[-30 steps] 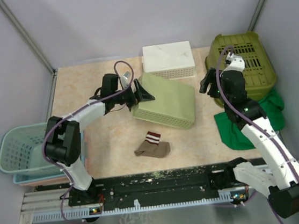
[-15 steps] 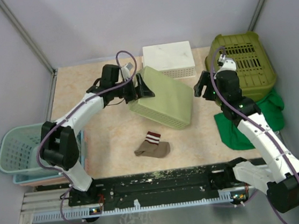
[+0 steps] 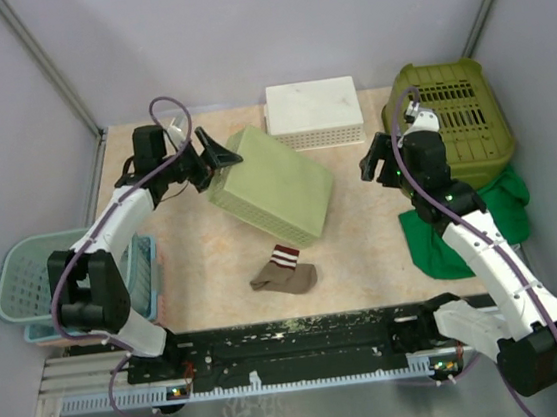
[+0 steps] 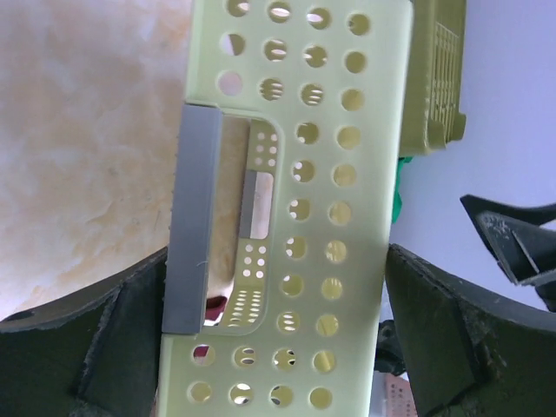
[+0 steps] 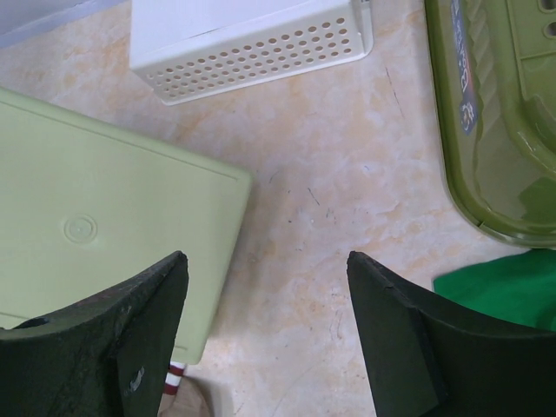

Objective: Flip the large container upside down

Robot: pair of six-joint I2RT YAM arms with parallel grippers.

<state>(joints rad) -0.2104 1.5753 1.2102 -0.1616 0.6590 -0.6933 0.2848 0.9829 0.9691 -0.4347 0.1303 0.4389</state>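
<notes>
The left arm [image 3: 118, 212] reaches far forward from its base, its elbow back and to the left of the left pincer [image 3: 220, 153], which points sideways to the right. Its jaws are spread wide, with one dark finger [image 4: 113, 347] at each lower corner of the wrist view. The right arm [image 3: 484, 245] rises in a bend, its wrist above and behind the right pincer [image 3: 376, 162], which aims mostly left and somewhat downward. Its jaws are parted, and both fingers [image 5: 417, 339] hang free.

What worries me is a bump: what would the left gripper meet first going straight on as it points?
The pale green container, its perforated end wall straight ahead of the open left gripper; how near is unclear.
</notes>
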